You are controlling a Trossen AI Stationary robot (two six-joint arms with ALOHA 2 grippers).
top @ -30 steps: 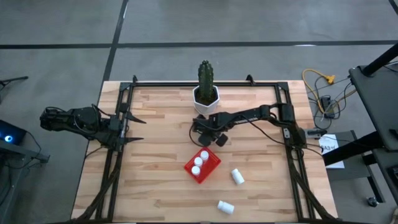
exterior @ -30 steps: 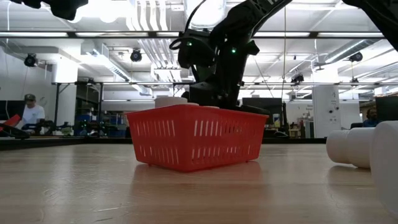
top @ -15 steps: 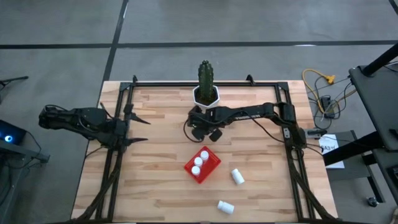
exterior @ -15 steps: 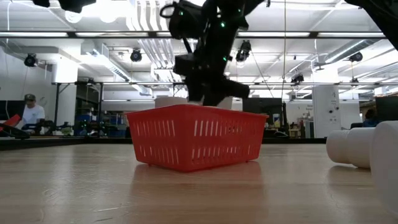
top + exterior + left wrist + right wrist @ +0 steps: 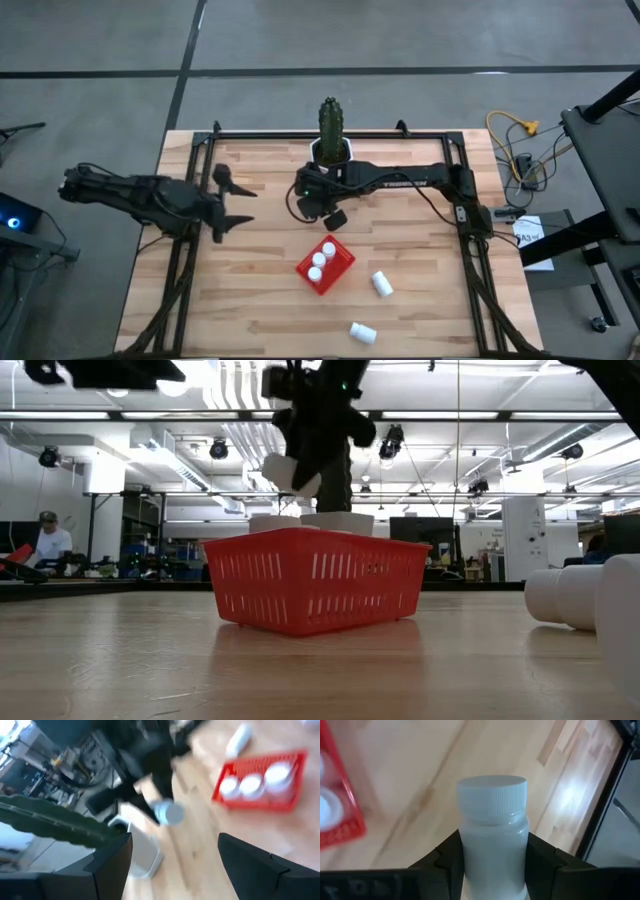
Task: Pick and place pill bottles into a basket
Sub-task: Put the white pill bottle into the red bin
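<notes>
Since a second ago: the right arm has drawn back from the basket toward the upper middle of the overhead picture, beside the cactus pot; the left arm has reached further in from the left edge.

Right gripper (image 5: pixel 322 205): lifted above the table, left of centre in the overhead picture, just below the pot. Fingers clamped on either side of one white pill bottle (image 5: pixel 492 835), cap pointing away from the wrist. From table height the same bottle (image 5: pixel 283 471) hangs tilted above the basket's back edge.

Left gripper (image 5: pixel 232 200): fingers spread wide, nothing between them, over the left half of the table, well apart from the basket.

Basket (image 5: pixel 341 269): red, low-walled, sitting at an angle just below the centre of the overhead picture. Contents: three white bottles standing upright in a diagonal row (image 5: pixel 321 260), caps up. Remaining room on its right-hand side.

Loose bottles on the table: one lying on its side (image 5: pixel 381 283) just right of the basket; another on its side (image 5: pixel 362 332) near the lower edge, below and right of the basket. From table height both show large and blurred at the right margin.

Cactus pot (image 5: pixel 332 151): white, holding one upright green cactus (image 5: pixel 330 122), at the top middle of the table by the far frame rail.

Room beyond: a seated person (image 5: pixel 49 540) at far left.
</notes>
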